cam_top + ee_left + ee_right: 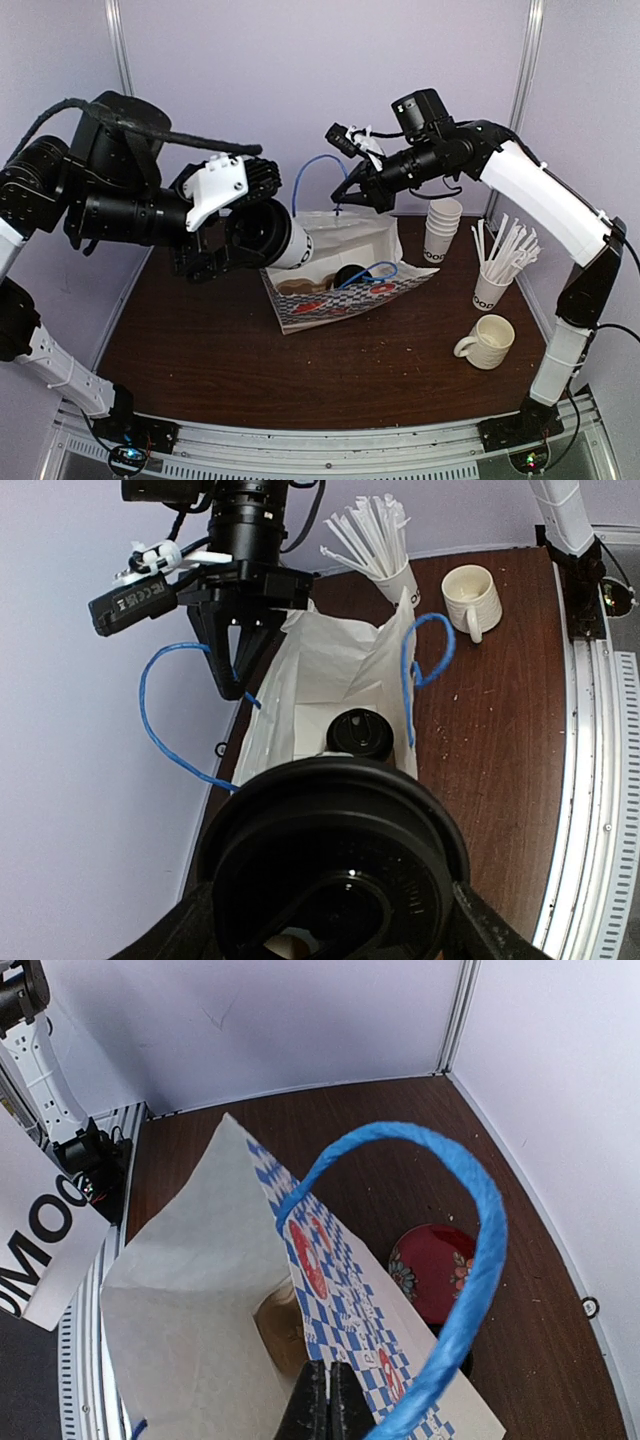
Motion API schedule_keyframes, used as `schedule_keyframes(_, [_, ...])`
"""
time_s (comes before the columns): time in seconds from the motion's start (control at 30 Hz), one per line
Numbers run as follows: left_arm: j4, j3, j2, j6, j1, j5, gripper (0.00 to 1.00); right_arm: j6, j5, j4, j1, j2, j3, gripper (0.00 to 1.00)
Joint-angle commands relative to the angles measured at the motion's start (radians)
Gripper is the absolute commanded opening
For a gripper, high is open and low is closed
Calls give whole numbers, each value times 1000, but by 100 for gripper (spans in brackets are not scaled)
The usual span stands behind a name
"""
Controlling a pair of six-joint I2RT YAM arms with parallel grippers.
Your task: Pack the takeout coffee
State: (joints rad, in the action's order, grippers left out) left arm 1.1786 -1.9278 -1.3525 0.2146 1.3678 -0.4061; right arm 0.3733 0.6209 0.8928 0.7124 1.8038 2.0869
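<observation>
My left gripper (pixel 262 240) is shut on a white cup (pixel 292 247) by its black dome lid (pixel 335 860), holding it tilted on its side just above the left end of the open paper bag (pixel 345 290). Its lettering shows in the right wrist view (pixel 40 1240). A second lidded cup (pixel 360 732) stands inside the bag in the brown pulp carrier (pixel 278 1325). My right gripper (pixel 356 196) is shut on the bag's blue handle, holding it up above the far rim.
At the right stand a stack of lidless white cups (pixel 441 230), a cup of white straws (pixel 492 270) and a cream mug (pixel 487 340). A red patterned plate (pixel 435 1270) lies behind the bag. Walls close in at the back and sides.
</observation>
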Motion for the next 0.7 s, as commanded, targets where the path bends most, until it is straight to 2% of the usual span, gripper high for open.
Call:
schedule_keyframes(0.0, [-71,28,-51,17,-3,28,69,23,14,-1,-5,-73,-82,0])
schedule_keyframes(0.3, [-74,7,-139,56,-2,70,67,4,70,57,0,-187,-175,0])
schedule_keyframes(0.67, [-73,60,-172,62,9,71,64,-38,116,67,76,-264,-335,0])
